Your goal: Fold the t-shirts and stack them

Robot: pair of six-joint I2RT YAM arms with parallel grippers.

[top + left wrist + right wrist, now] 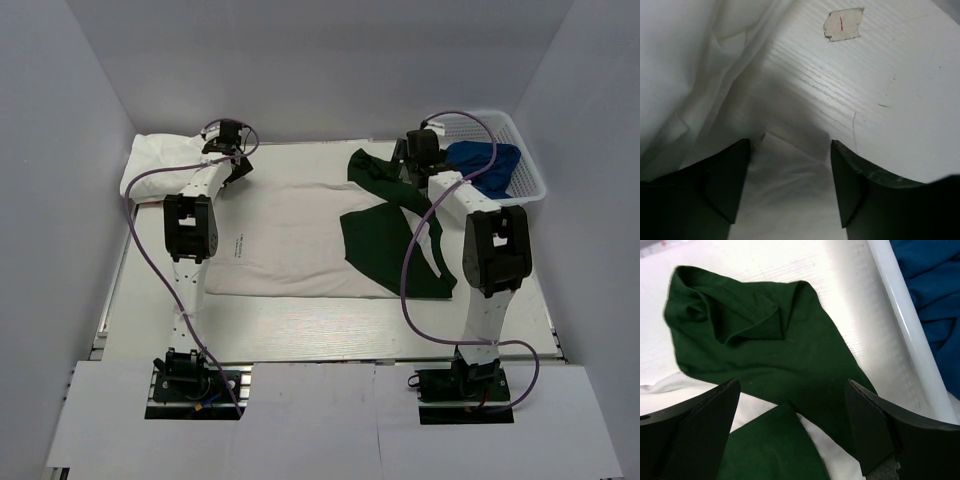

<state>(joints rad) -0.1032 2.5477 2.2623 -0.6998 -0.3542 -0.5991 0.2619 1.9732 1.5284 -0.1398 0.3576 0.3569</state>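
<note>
Spread shirt: you see the soft white cloth t-shirt with large dark green parts (300, 240) lying flat in the middle of the top view, on the white wood-grain table (300, 330).
Green sleeve: the dark green sleeve (765, 340) fills the upper middle of the right wrist view, bunched at its upper left end.
Folded bundle: the white folded cloth bundle (165, 160) sits at the upper left of the top view, close to the spread shirt.
Left claw: your left gripper (790, 185) is released, its fingers apart over a corner of white cloth.
Right claw: your right gripper (795, 432) is released, spread wide above the green cloth.
Basket: the white plastic basket (530, 185) stands at the upper right of the top view, with crumpled blue cloth (485, 160) inside.
Mark: a small torn paper patch with a red line (842, 25) is on the table, at the top of the left wrist view.
</note>
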